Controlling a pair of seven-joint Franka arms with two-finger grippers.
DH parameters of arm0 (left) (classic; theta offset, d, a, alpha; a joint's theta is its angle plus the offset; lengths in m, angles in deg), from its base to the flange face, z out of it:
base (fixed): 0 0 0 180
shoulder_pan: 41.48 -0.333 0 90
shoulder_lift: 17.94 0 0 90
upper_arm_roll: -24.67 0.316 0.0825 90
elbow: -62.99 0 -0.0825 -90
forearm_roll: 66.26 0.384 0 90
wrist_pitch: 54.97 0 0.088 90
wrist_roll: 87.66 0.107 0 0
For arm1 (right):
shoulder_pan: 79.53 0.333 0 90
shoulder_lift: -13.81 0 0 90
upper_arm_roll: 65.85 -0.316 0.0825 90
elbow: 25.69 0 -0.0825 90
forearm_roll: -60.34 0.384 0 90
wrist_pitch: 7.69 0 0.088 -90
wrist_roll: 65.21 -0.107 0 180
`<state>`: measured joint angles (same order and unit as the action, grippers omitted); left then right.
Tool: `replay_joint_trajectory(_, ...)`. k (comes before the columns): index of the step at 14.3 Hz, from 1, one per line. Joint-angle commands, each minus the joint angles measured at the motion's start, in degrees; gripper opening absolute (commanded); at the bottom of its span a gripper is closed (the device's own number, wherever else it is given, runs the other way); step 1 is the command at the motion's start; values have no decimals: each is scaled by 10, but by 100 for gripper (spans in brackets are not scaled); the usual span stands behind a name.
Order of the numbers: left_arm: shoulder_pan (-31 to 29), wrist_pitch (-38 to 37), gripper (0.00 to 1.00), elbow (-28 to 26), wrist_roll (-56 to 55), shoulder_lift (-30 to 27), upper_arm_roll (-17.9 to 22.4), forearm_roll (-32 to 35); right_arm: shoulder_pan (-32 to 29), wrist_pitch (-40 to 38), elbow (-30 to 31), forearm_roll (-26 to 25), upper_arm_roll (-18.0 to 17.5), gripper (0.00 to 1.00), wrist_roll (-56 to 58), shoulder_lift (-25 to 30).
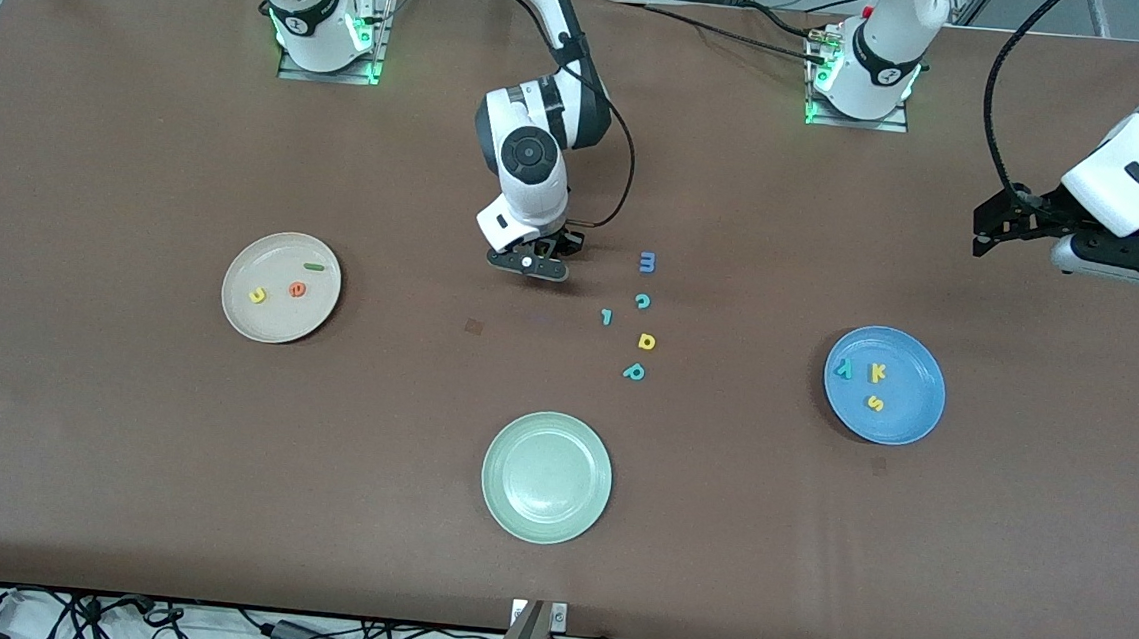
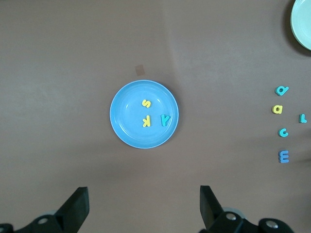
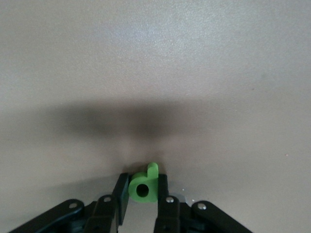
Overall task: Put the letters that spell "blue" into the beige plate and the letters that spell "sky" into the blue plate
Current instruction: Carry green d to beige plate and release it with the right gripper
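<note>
Right wrist view shows the right gripper [image 3: 142, 191] clamped on the green b [image 3: 144, 186] at the table [image 1: 119, 448]; the left gripper [image 2: 142, 206] waits, fingers apart, above the blue plate [image 2: 126, 131]; the beige plate [image 1: 244, 312] sits toward the right arm's end.

s, k (and y) [image 1: 843, 370] in plate [image 1: 913, 424]

Your front camera looks down from high across the table [image 1: 69, 445], facing both bases. Your left wrist camera looks down on the blue plate [image 2: 144, 114], which the front view shares; your right wrist camera sits close above the tabletop.
</note>
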<state>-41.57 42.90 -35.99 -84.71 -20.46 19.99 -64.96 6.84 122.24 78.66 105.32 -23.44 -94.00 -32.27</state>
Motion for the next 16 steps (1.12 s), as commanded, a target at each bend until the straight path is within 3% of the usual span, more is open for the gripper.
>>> replay_joint_trajectory(1,-3,-14,100,20,10,9,-3,-3,-3,-2,-6,1,0,18,11,-2)
replay_joint_trajectory(3,-3,-14,100,20,10,9,-3,-4,-6,-10,-6,1,16,18,20,4)
replay_joint_trajectory(9,-4,-14,100,20,11,9,-3,-4,-32,-171,2,-5,166,17,209,4)
replay_joint_trajectory(16,-3,-22,100,29,13,13,-3,-4,-213,-205,58,-8,177,17,505,2)
